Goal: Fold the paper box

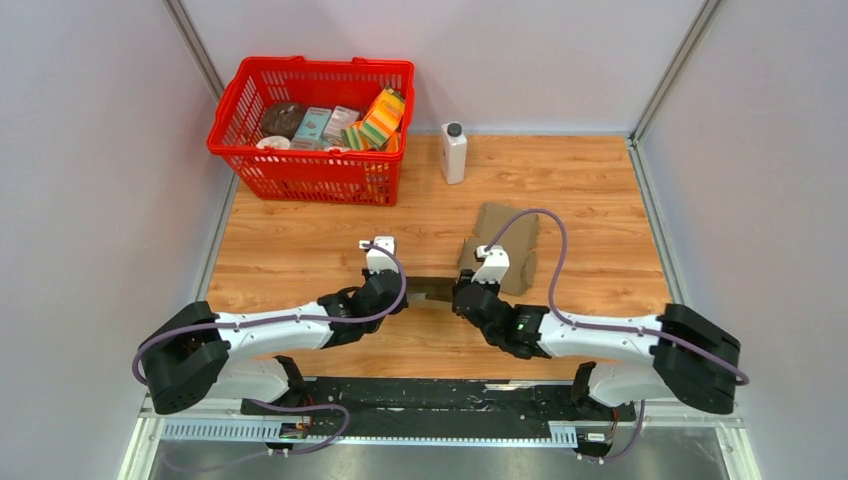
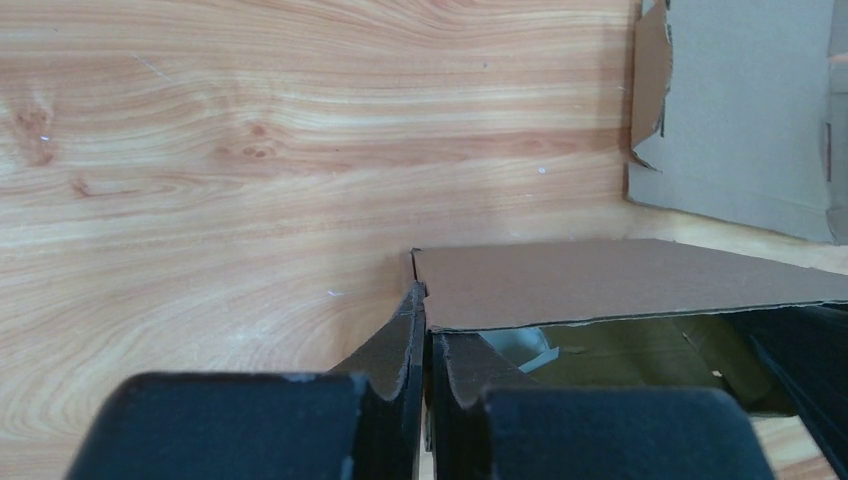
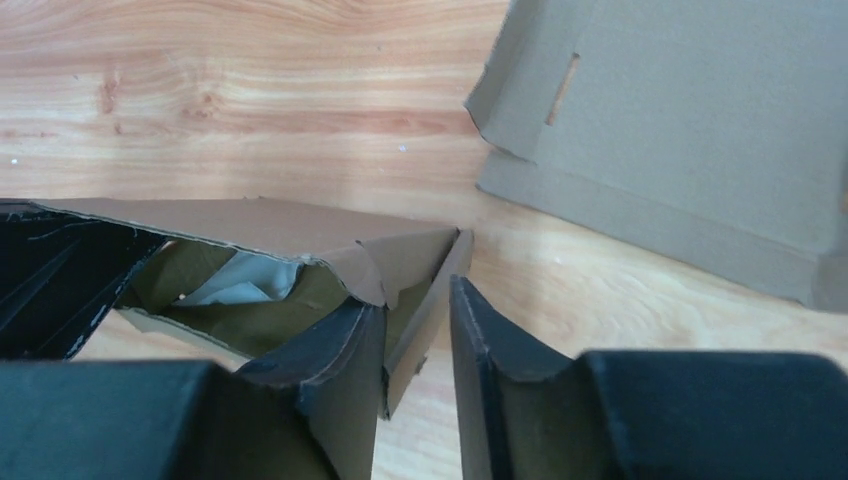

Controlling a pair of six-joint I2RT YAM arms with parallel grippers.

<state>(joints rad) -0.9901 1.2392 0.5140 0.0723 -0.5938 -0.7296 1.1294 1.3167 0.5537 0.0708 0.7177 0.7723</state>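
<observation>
Top external: paper box (image 1: 432, 290) was at the middle of the table (image 1: 290, 250), spanned between both grippers, just beside a flat cardboard sheet (image 1: 508, 245). Left gripper (image 2: 425, 335) was clenched on the box's left end wall, card pinched between its fingers. Right gripper (image 3: 415, 300) was unclenched: fingers apart, straddling the right end flap, one finger inside the box, the outer one clear of the card. Box top panel was bent near its right end. Red basket (image 1: 300, 180) and white bottle (image 1: 453, 152) stood at the far edge.
</observation>
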